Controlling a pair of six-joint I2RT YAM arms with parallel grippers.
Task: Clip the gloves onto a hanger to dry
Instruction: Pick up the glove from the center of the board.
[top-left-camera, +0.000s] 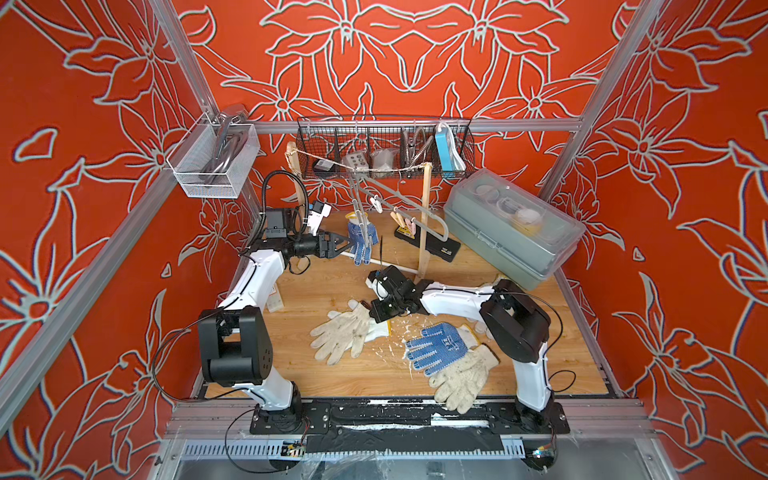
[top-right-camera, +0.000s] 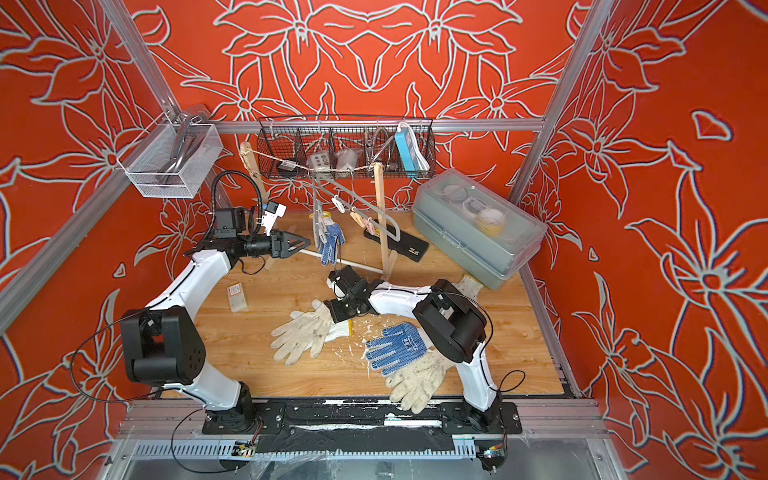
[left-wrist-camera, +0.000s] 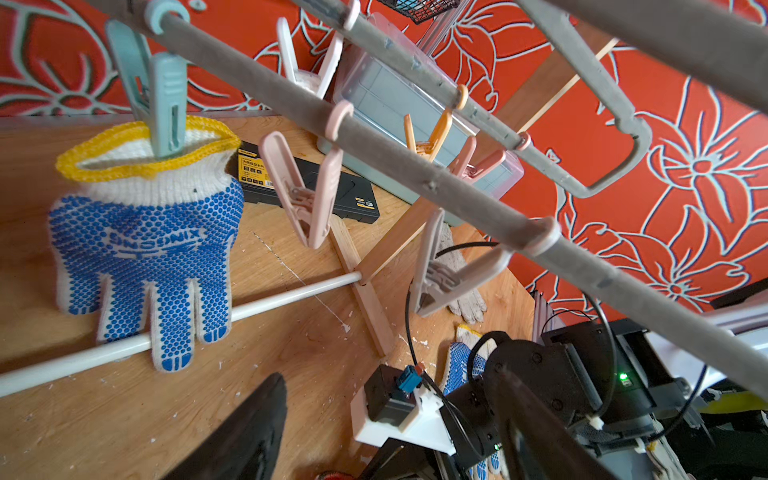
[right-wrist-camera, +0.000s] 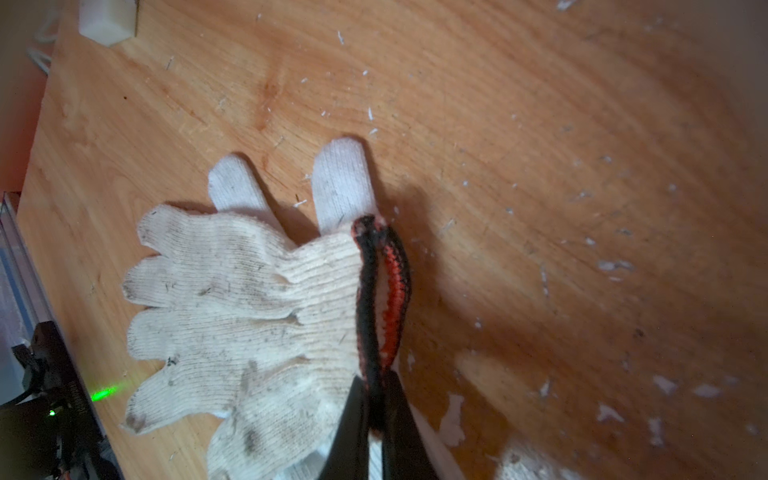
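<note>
right hand (right-wrist-camera: 376, 390) clamped tight on soiled glove (right-wrist-camera: 232, 316).

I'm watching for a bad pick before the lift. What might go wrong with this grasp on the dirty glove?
The right gripper is shut on just the red-and-black cuff edge of the soiled glove, so it may slip out when lifted. That glove lies on a whiter glove; the two could snag and rise together, or the lower one may get dragged.
</note>
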